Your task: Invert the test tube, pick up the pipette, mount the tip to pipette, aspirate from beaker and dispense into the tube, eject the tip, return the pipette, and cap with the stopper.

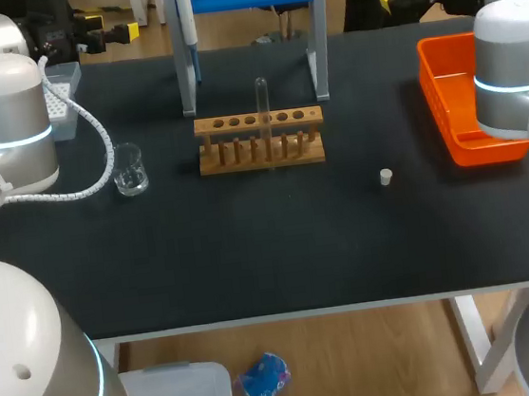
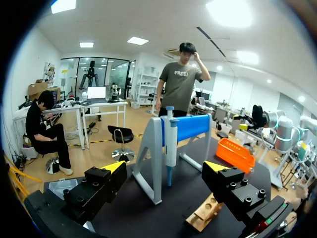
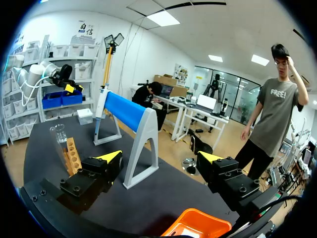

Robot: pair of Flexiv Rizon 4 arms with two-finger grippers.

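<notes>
Plainly, both sets of jaws are spread wide with nothing between them. My left gripper is pulled back at the far left of the table, and my right gripper is back at the far right.

From the left gripper, the pipette hangs dead ahead on its stand, framed between the fingers with its long axis vertical. One end of the wooden rack shows low down, ahead of the fingers. I cannot find the tube in that view.

From the right gripper, the rack lies ahead and off to one side, beside the stand. The orange bin sits just under the wrist.

The head view shows what matters for the next move. The test tube stands upright in a middle hole of the rack, about midway between my two arms and well apart from both. I cannot tell which end its mouth is at. Since its axis is vertical, I judge the grasp must come in level from the side, with one finger on each side of the glass above the rack top.

Neither arm is clearly nearer. As the left gripper is lined up on the pipette, I would send the right arm for the tube. The beaker stands on the left half of the table and the stopper on the right.
</notes>
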